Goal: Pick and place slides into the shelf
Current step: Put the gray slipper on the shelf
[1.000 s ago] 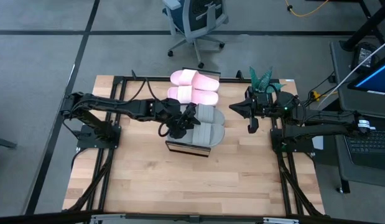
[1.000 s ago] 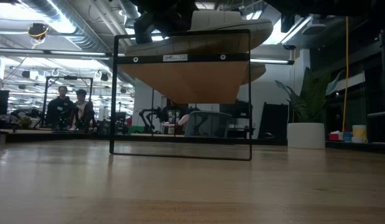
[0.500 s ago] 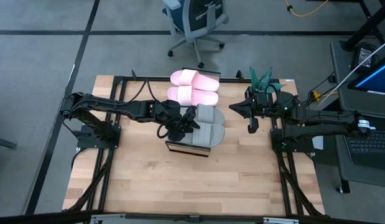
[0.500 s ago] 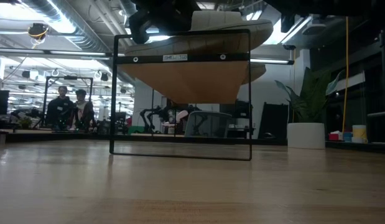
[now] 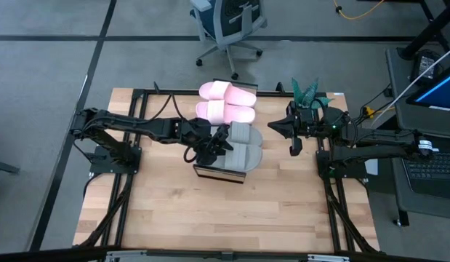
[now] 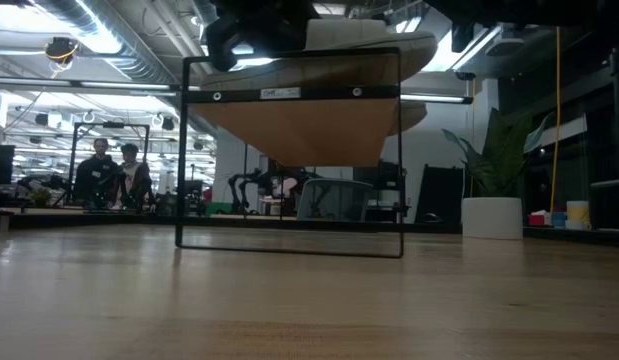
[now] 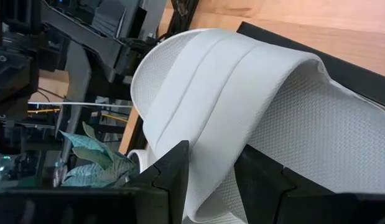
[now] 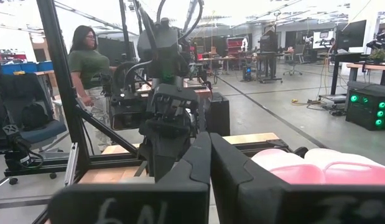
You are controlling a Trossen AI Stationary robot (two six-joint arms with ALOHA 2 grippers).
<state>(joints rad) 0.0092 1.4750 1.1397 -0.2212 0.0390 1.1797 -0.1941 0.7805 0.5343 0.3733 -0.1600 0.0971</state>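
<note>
Your left claw point(image 5: 219, 143) sits over the shelf point(image 5: 219, 173) at the middle of the counter point(image 5: 225, 211), and its two fingers point(image 7: 173, 168) stand part open around the wide strap of a grey-green slide point(image 7: 242, 106); the strap runs up between them in the left wrist view, but the claw is not clenched on that sandal, only partly closed around the thick foam. That slide point(image 5: 243, 155) lies on the shelf top at the near end, with the second grey-green slide point(image 5: 243, 134) just beside it. Beyond them the two pale pink slides point(image 5: 226, 102) lie side by side at the shelf's far end. From counter height you see the shelf's dark frame point(image 6: 289, 150) with a sandal sole above it.

Your right claw point(image 5: 294, 148) hangs well apart to the right of the shelf, fingers point(image 8: 198, 168) pressed together, holding nothing.
</note>
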